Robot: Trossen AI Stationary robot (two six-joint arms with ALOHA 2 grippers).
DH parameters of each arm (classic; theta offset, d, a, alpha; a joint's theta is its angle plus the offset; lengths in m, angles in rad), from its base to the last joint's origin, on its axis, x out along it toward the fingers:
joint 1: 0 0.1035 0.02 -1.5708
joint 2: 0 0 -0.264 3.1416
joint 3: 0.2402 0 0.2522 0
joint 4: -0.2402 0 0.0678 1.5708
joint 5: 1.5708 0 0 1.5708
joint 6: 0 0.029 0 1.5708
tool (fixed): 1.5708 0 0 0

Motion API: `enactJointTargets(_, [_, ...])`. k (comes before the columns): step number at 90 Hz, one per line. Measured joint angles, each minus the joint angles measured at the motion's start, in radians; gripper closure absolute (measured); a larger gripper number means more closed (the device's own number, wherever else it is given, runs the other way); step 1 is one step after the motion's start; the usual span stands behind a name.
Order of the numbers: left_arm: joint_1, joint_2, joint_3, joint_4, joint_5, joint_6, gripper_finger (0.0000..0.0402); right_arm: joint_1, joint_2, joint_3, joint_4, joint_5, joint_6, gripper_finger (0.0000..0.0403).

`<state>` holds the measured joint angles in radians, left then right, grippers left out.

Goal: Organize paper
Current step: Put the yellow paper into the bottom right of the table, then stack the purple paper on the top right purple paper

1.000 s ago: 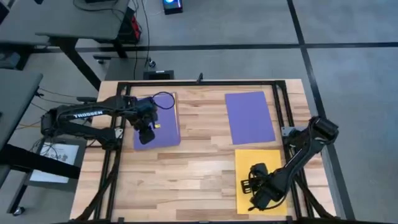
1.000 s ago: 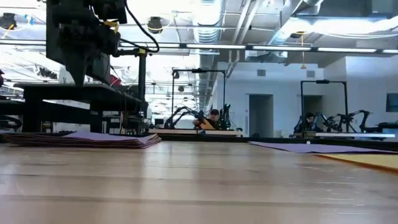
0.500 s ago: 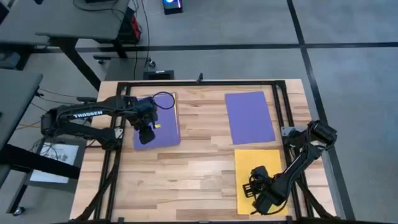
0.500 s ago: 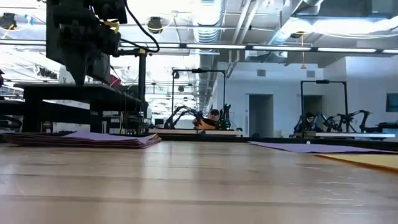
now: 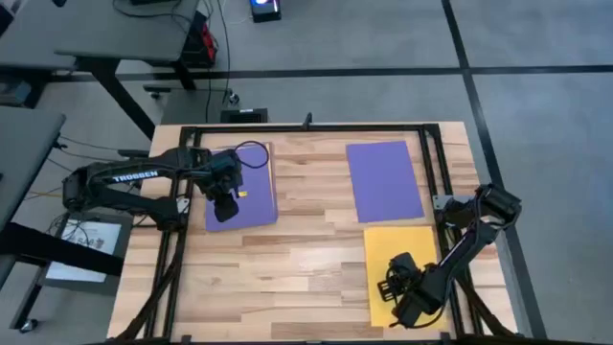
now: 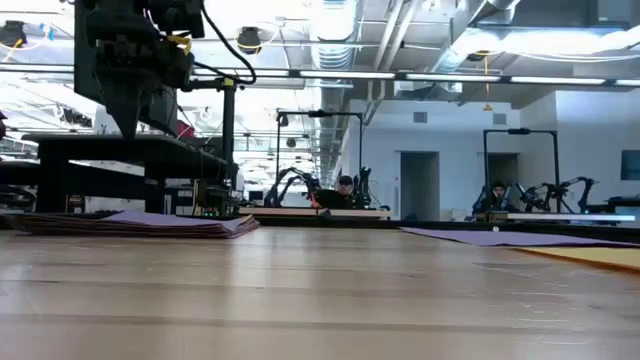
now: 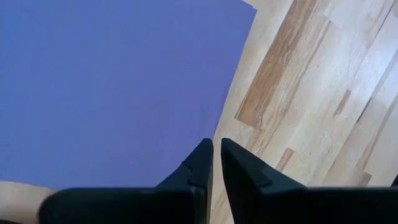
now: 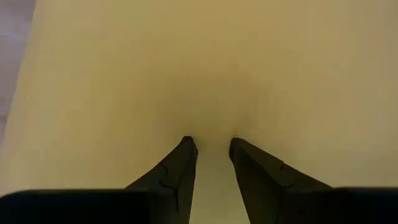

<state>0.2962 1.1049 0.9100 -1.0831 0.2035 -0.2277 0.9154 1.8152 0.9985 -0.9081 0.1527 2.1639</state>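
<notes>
A stack of paper with a purple sheet on top (image 5: 247, 187) lies flat at the table's far left; its layered edge (image 6: 130, 223) shows in the low view. My left gripper (image 5: 226, 205) (image 7: 216, 148) hangs shut well above the stack's near left corner. A single purple sheet (image 5: 385, 179) lies flat at the far right. Nearer to me lies a yellow sheet (image 5: 421, 251), with my right gripper (image 5: 400, 289) (image 8: 212, 147) down on it, fingers nearly shut. My right gripper presses its two fingertips (image 8: 186, 144) down on the yellow sheet's near middle part (image 8: 211, 127), coming from above. A narrow gap stays between the tips. The sheet lies flat on the table under them.
A black frame (image 5: 306, 126) runs round the tabletop. Bare wood (image 5: 287, 259) lies between the stack and the yellow sheet. Behind the table the low view shows other benches, arms and seated people (image 6: 345, 190).
My right gripper has gone a little toward the table's right and near edges, staying down on the yellow sheet. The sheet has slid slightly to the right with it, still flat.
</notes>
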Motion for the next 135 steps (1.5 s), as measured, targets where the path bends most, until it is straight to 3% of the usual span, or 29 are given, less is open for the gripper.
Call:
enactJointTargets(34, [0.000,0.000,0.000,-0.001,-0.004,-0.001,0.0384,-0.009,-0.063,0.061,-0.061,-0.007,-0.079,0.0301])
enactJointTargets(57, [0.004,0.000,0.007,-0.013,0.001,-0.025,0.0384,-0.163,-0.185,0.113,-0.085,0.058,-0.324,0.0301])
enactJointTargets(69, [0.024,0.000,0.070,-0.022,0.002,-0.025,0.0384,-0.351,-0.256,0.113,-0.125,0.121,-0.531,0.0301])
enactJointTargets(86, [0.116,0.006,0.149,-0.015,0.003,0.031,0.0384,-0.749,-0.342,0.078,-0.173,0.202,-0.886,0.0301])
enactJointTargets(93, [0.171,0.011,0.152,-0.015,0.002,0.081,0.0384,-0.935,-0.357,0.016,-0.117,0.184,-1.026,0.0301])
enactJointTargets(105, [0.260,0.046,0.150,-0.012,0.034,0.174,0.0384,-1.191,-0.374,-0.094,0.044,0.062,-1.202,0.0301])
enactJointTargets(121, [0.334,0.089,0.149,-0.004,0.050,0.269,0.0384,-1.375,-0.375,-0.142,0.118,0.026,-1.346,0.0301])
enactJointTargets(135, [0.355,0.131,0.149,0.003,0.050,0.292,0.0384,-1.446,-0.369,-0.190,0.238,-0.003,-1.443,0.0301])
